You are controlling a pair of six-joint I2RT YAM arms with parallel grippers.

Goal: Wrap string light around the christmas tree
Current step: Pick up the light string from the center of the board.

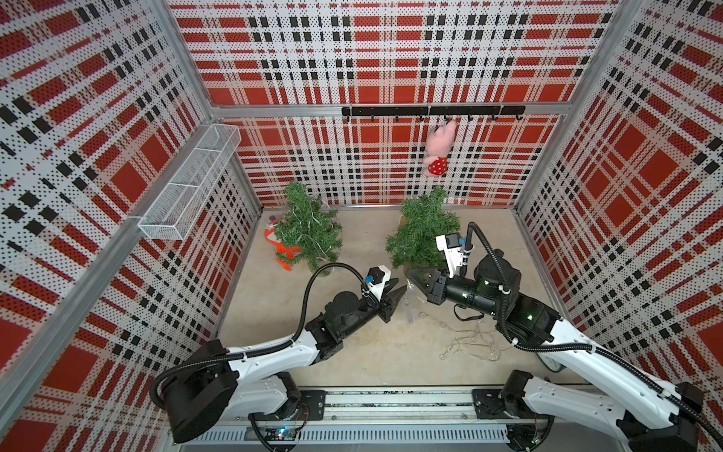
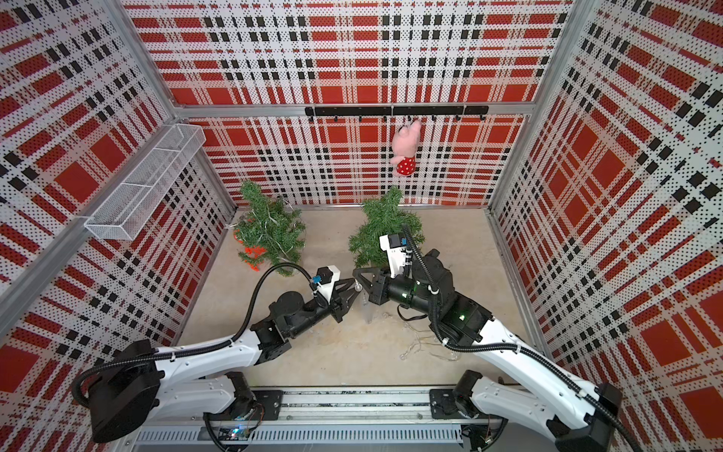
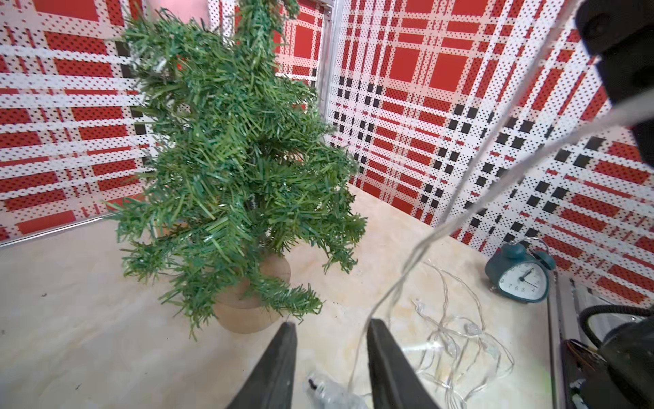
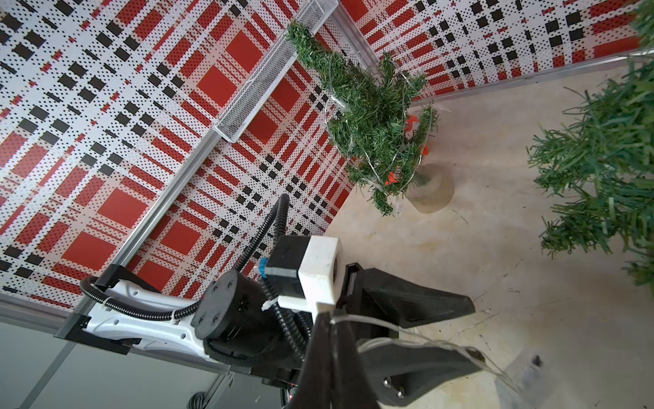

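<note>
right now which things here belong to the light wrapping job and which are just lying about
For the job: clear wire string light, bare green Christmas tree on wooden base, right pincer gripping it, left pincer.
Lying about: teal twin-bell alarm clock, pink plush toy in red spotted dress, white wire mesh basket, green tree already strung with lights.

**Item 1: string light** [image 1: 469, 342]. Thin clear wire with small clear bulbs. Most of it lies in a loose tangle on the tabletop [image 1: 371, 352]. One strand rises from the tangle, pinched in my right hand [image 1: 410, 275].

**Item 2: christmas tree** [image 1: 422, 231]. Small, green, artificial, upright on a round wooden base [image 3: 247, 315]. Branches plain green.

**Item 3: second tree** [image 1: 309, 231]. Same kind, upright, well apart from the first, with silvery wire looped through its branches.
</note>
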